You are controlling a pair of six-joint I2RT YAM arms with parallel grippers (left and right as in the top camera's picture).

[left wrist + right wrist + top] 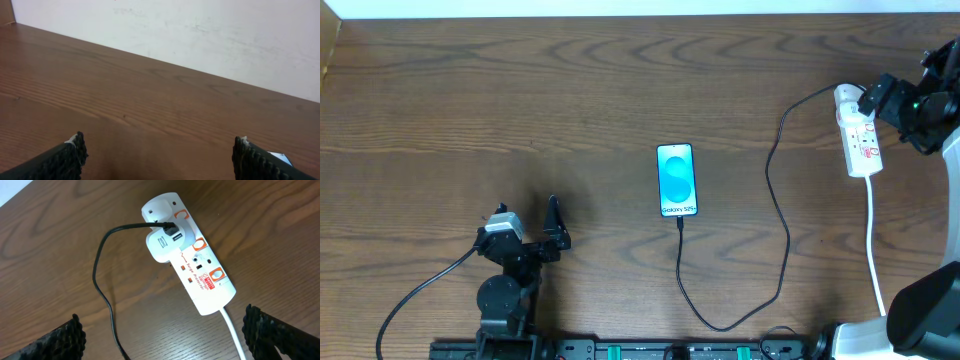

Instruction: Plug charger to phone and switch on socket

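The phone [677, 180] lies flat mid-table, its blue screen lit. The black charger cable [782, 230] meets the phone's near edge, loops toward the front edge and runs up to a white plug [165, 245] seated in the white socket strip [861, 135]. In the right wrist view the strip [200, 272] shows orange-red switch marks. My right gripper [873, 100] hovers over the strip's far end; its fingers [164, 317] are wide open and empty. My left gripper [555, 228] rests low at the front left, open and empty [159, 142], apart from the phone.
The strip's white cord [873, 240] runs toward the front right edge, past the right arm's base [920, 310]. A white wall [200, 30] bounds the table's far side. A blue-white sliver [279, 157] shows beside my left gripper's right finger.
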